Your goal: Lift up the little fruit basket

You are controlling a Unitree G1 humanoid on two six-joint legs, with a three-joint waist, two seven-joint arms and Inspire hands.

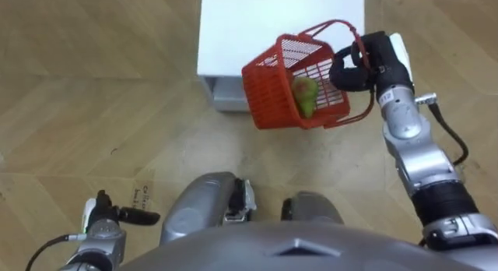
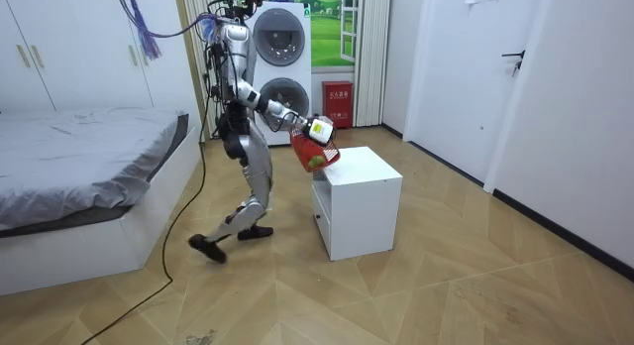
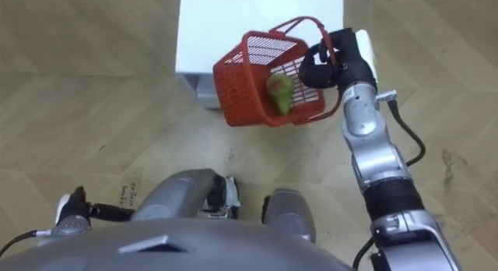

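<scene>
At your lower left, the left hand (image 1: 109, 216) hangs low beside the robot's leg, over the wood floor (image 1: 70, 84). Its fingers lie out straight and it holds nothing.

Moving right, you have the basket (image 1: 268, 96) up in the air. It is tipped over on its side, with the open mouth facing the right hand, and it hangs past the front edge of the white cabinet (image 1: 272, 22) without touching it. A green fruit (image 1: 306, 96) lies inside against the lower wall (whether more fruit sits behind it cannot be made out).

Further right, the right hand (image 1: 350, 68) is closed round the basket's handle (image 1: 333, 24), fingers curled tight on it, and the arm reaches forward from your lower right.

In the room view, the bed (image 2: 79, 147) fills the room view's left. The robot stands between it and the cabinet (image 2: 357, 201), one leg set well behind the other and its body leaning toward the cabinet. The basket (image 2: 315, 155) hangs from the outstretched arm above the cabinet's near corner. Washing machines (image 2: 282, 48) stand behind.
</scene>
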